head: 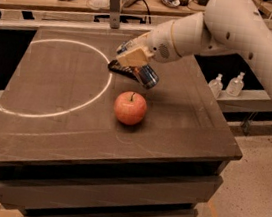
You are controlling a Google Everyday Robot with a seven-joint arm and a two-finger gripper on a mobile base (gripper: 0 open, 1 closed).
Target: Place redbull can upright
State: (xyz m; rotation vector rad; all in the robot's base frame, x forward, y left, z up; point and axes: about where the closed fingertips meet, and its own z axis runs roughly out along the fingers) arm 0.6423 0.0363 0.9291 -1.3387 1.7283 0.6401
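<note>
Clearly, the task is in its middle part. The pincer point(135, 62) hangs over the far half of the counter point(53, 89), behind the apple point(130, 108). Its tan fingers point(132, 56) are pressed on the redbull can point(148, 77), so as far as I can judge the can is pinched between them.

The can is not upright. It sits slanted: 1 silver end points down and to the right, toward the camera, and the blue body runs up under the fingers. I cannot tell whether the low end touches the counter or hangs just above it.

Just to the left of the can, a dark flat snack packet point(116, 67) lies on the counter, next to the white circle line point(106, 83). It is very near the can, perhaps touching it. The red apple stands nearer to the camera, close to the can but apart from it.

In my judgement, 1 step is done: the can is grasped. The rest is not yet done. The wrist must turn until the can's long axis is vertical. Then the can must go down on a bare part of the counter, apart from the packet and the apple. After that the pincer must spread and go away without pushing the can. Only when the can stands alone on 1 end is the task complete.
</note>
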